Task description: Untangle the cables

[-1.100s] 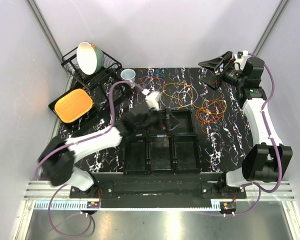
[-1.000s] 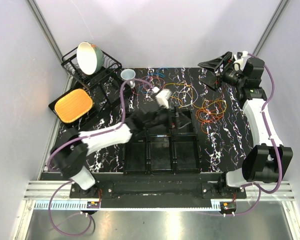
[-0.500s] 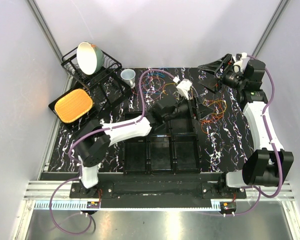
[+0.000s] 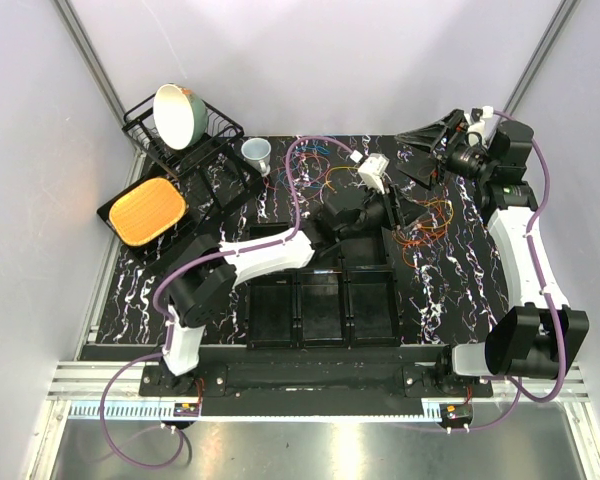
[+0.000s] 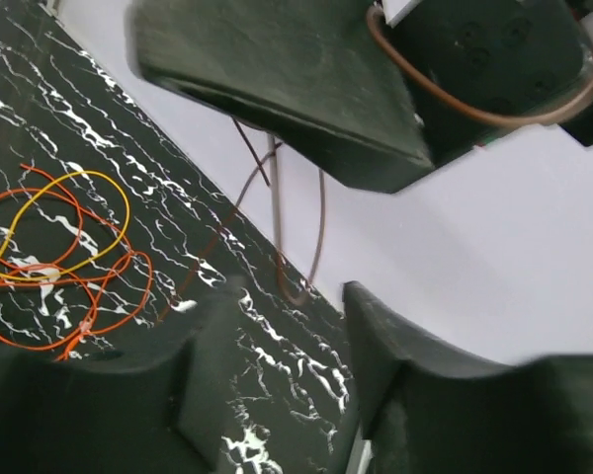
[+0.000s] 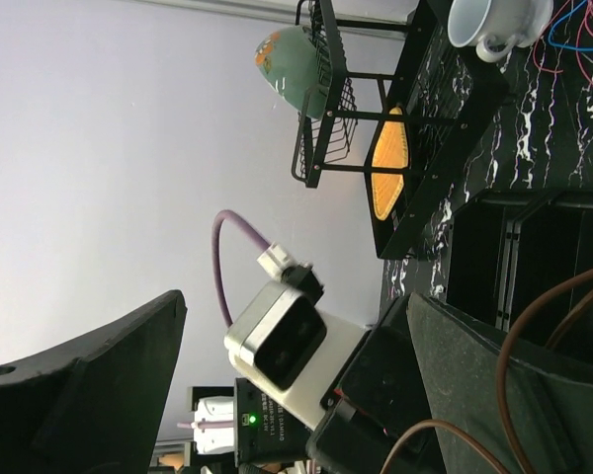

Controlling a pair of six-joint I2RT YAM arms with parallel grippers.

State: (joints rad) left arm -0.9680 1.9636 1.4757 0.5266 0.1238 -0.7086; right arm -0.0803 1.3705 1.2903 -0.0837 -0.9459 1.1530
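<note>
swinging left gripper (image 5: 295,308) right, off bins (image 4: 272,310), toward brown cable; jaws narrowing, nothing gripped; right gripper (image 4: 415,152) gaping, brown cable (image 5: 319,212) dangling there: pull-apart nearing.

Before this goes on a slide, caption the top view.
Left gripper reaches to the brown cable; right gripper hangs open at the far right.

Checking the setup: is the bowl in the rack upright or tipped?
Tipped: the bowl leans on its edge in the dish rack, opening facing sideways.
</note>
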